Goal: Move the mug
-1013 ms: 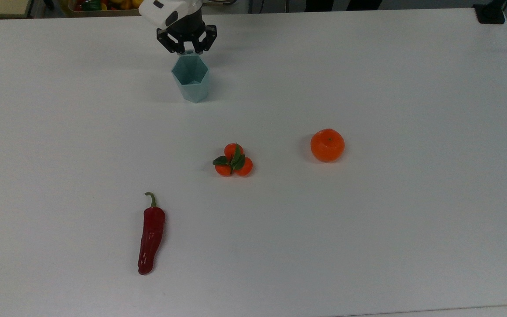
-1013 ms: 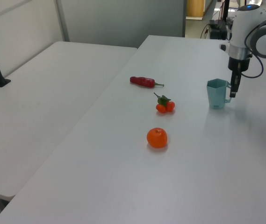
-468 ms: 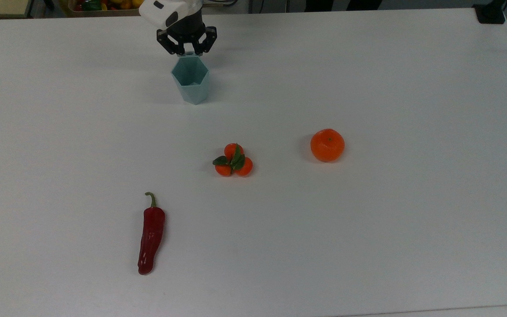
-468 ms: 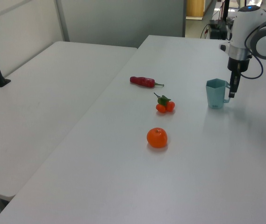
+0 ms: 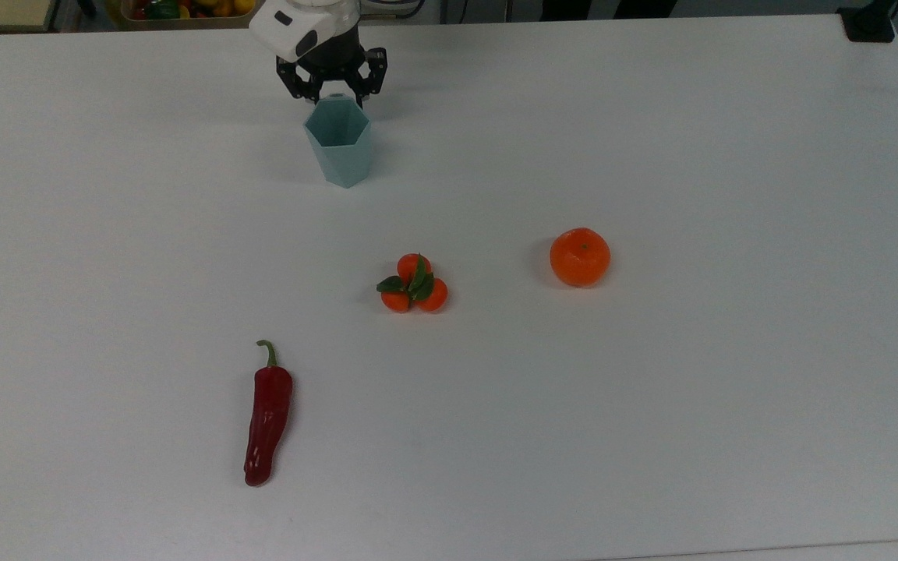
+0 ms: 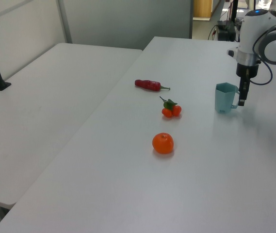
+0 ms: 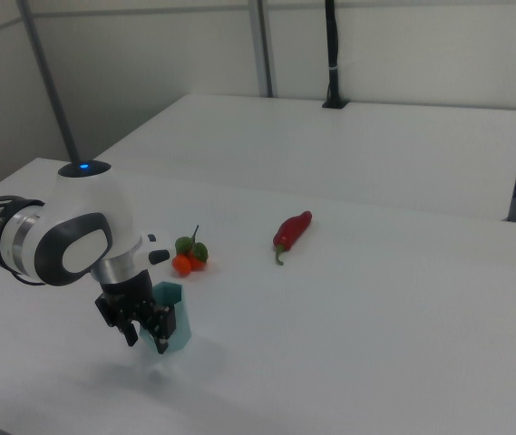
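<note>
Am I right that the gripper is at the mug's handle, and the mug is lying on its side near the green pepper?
Not quite. The gripper is at the handle side of the mug, but the mug stands upright with its opening up, as the left view shows. And the pepper is red, and it lies apart from the mug, as the top view shows.

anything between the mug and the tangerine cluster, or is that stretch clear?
Bare. In the top view only white table lies between the mug and the tangerine cluster. The single orange and the red pepper sit off to either side.
</note>
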You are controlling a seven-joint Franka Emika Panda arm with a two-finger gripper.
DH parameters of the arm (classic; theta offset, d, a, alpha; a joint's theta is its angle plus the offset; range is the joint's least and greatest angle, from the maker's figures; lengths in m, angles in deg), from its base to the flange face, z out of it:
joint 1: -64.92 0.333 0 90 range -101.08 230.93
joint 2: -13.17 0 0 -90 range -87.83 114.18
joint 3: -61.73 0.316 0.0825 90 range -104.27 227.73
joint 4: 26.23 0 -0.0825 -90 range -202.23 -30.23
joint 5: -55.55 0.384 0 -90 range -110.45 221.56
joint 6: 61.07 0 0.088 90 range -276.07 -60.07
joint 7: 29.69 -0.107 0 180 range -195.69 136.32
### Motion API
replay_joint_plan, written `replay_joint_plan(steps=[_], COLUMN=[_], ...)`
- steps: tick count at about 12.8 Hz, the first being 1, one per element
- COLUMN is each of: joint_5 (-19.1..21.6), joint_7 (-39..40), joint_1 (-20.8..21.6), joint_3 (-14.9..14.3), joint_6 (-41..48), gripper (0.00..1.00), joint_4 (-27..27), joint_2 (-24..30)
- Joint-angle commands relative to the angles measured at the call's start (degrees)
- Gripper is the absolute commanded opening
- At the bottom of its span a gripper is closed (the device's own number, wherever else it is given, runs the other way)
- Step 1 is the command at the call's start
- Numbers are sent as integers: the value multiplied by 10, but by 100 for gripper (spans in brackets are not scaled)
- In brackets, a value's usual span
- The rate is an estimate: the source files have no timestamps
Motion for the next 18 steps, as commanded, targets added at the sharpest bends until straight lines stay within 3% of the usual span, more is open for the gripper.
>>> replay_joint_plan(steps=[1,4,6,11,15,18], joint_5=[-6,-6,-6,31,68,89], joint_7=[-8,-8,-17,-40,-146,-185], joint_1=[-3,-3,-3,6,6,6], joint_3=[-2,-3,-2,3,37,52], joint_6=[-9,31,73,326,438,470], gripper=[100,100,100,100,100,100], joint_4=[-7,10,54,315,447,489], joint_2=[7,11,14,6,-13,-25])
